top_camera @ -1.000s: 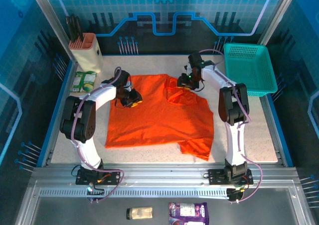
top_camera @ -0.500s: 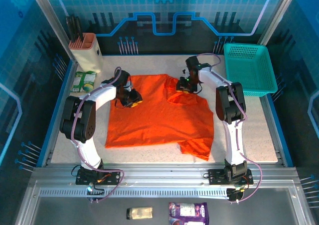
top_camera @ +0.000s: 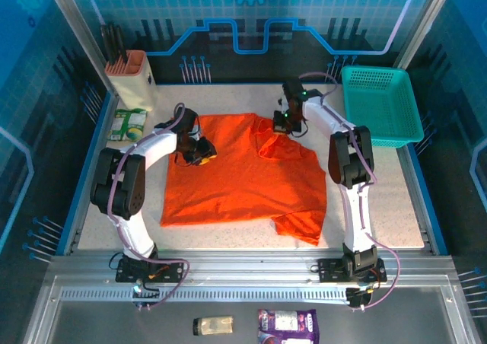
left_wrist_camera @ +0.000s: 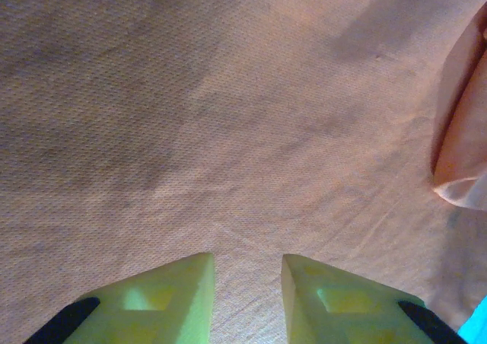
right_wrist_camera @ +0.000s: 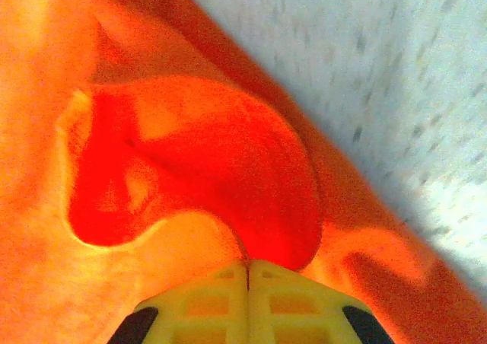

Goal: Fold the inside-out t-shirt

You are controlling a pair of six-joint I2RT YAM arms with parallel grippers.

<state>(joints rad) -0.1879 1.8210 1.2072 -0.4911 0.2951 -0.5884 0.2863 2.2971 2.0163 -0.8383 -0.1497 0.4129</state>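
Pinching a raised ridge of cloth near the collar, the right tool (top_camera: 283, 123) held its fingers pressed together on the orange t-shirt (top_camera: 243, 176), which lay spread almost flat across the middle of the tabletop (top_camera: 380, 199). The left tool (top_camera: 199, 152) hovered low over the shirt's far left part, its fingers a narrow gap apart and holding nothing. The job looked barely begun: no clean fold had been made, only the far right sleeve lay rumpled over itself, and every fold appeared left to do. The pale speckled tabletop sat inside a blue-panelled enclosure. A teal basket (top_camera: 380, 104) stood at the far right, and a holder (top_camera: 131, 74) with dark handles stood at the far left beside a green packet (top_camera: 127, 123), all apart from the shirt.
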